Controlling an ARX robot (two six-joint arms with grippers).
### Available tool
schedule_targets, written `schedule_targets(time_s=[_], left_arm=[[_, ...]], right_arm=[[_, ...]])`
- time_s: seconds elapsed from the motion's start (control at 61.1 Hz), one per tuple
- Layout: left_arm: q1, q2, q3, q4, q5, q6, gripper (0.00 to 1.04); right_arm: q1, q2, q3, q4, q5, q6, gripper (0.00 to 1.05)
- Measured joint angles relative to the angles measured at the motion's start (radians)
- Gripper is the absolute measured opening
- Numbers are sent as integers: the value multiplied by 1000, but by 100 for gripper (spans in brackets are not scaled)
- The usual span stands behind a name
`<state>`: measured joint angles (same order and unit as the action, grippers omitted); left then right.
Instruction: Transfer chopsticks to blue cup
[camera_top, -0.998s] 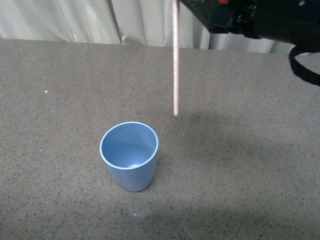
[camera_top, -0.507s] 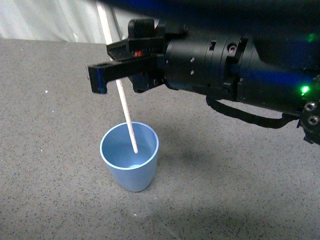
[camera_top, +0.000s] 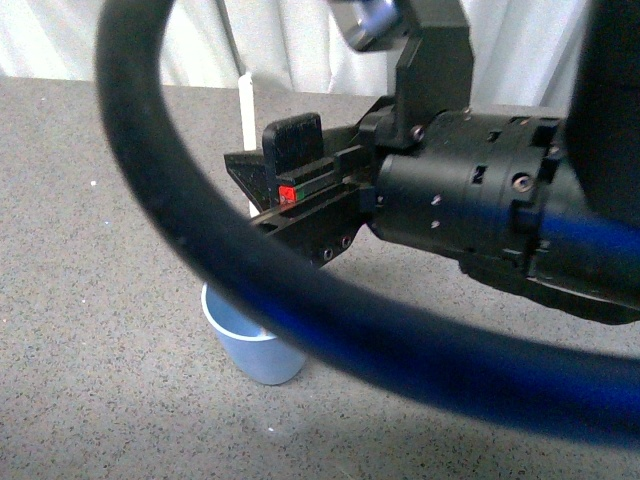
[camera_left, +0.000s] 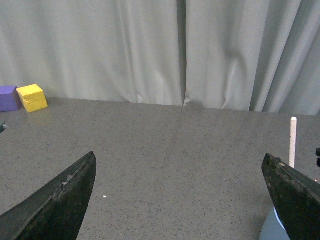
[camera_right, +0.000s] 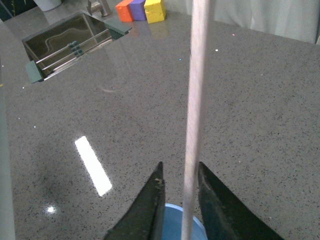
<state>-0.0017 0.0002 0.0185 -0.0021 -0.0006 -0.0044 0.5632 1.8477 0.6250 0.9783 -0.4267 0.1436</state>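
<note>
The thin cream-white wooden chopstick (camera_right: 196, 100) stands upright, reaching down to the mouth of the small light-blue plastic cup (camera_top: 250, 352). It passes between the 2 narrowly set fingers of the right gripper (camera_right: 180, 164), though I cannot tell whether they pinch it. Around the cup, speckled grey-brown countertop (camera_left: 165, 145) runs open to a white curtain (camera_left: 150, 50) at its far edge, and the left gripper (camera_left: 179, 156) gapes wide.

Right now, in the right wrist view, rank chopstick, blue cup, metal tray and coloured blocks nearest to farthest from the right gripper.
1. Chopstick: in the right gripper, between its fingers.
2. Blue cup: just below it.
3. Metal tray: much farther out.
4. Coloured blocks: farthest, beyond the tray.
</note>
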Motion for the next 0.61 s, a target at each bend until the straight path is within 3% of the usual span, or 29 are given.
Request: schedule_targets(time_s=[0.164,0.343,0.474,0.605], left_arm=[[0,0,0,0,0,0,98],[0,0,0,0,0,0,98],[0,0,0,0,0,0,98],[0,0,0,0,0,0,98]], right_arm=[[-13,-132,-68,-39,37,10,68],[-69,-294,-187,-161,195,69,97],[-121,-392,-286,-272,338,131,95],[-116,-549,-389,-391,467,108,95]])
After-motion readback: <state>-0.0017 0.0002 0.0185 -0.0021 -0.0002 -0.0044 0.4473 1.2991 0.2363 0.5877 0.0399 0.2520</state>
